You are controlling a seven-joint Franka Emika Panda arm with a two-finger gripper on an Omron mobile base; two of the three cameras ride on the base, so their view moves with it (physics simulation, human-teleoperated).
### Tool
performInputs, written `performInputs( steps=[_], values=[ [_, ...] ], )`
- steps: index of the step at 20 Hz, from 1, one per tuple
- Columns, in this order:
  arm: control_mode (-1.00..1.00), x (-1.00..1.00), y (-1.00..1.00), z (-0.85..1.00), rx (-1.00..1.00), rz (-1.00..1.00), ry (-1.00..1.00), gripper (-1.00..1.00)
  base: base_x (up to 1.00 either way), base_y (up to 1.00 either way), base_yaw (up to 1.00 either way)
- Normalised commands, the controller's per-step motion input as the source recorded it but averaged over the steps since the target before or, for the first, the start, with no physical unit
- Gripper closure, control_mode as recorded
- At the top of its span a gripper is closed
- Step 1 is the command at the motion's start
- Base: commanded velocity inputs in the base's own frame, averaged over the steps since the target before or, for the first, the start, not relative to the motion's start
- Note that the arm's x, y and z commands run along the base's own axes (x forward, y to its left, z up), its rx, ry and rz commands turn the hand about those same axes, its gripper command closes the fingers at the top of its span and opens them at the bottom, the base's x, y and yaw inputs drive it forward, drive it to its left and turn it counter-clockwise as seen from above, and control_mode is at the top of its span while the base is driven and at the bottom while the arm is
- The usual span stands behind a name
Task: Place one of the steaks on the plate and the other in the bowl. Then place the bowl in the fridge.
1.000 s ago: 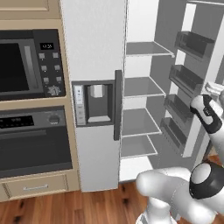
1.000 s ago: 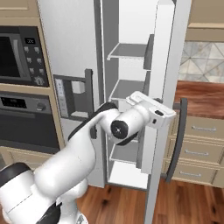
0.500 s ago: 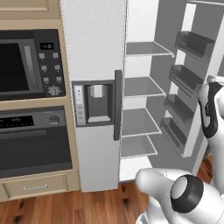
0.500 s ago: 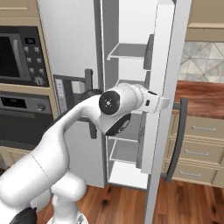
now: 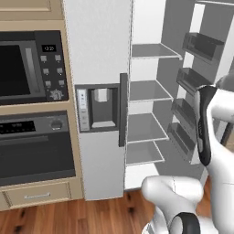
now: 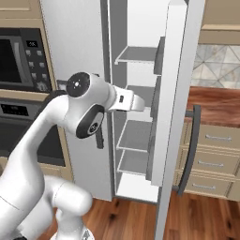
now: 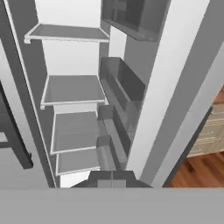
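One fridge (image 5: 98, 45) door is standing open; its grey shelves (image 7: 72, 89) are lying straight ahead of the clenched, empty pincer (image 7: 111, 180), left of centre in the hand view, carrying no bowl.

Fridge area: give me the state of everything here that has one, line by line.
fridge: left door shut, right door swung open
fridge shelves: bare, no bowl on them
right door bins: look empty
gripper: shut, holding nothing, pointed into the fridge
microwave: door shut, clock lit
oven: door shut
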Motion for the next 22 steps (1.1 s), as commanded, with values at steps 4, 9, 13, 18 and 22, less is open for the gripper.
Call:
performInputs(
  steps=[4, 9, 13, 18, 22],
  values=[
    [-1.00, -0.34, 0.92, -0.16, 0.06, 0.13, 0.09, 1.00, 0.00, 0.00, 0.00],
    [-1.00, -0.45, 0.92, -0.25, 0.08, -0.06, 0.03, 1.00, 0.00, 0.00, 0.00],
    [-1.00, -0.59, 0.34, 0.09, 0.03, -0.18, 0.00, -1.00, 0.00, 0.00, 0.00],
    [-1.00, -0.78, 0.00, 0.08, 0.13, -0.03, 0.00, -1.00, 0.00, 0.00, 0.00],
    [-1.00, -0.12, 0.29, 0.30, 0.05, 0.10, 0.07, -1.00, 0.00, 0.00, 0.00]
  ],
)
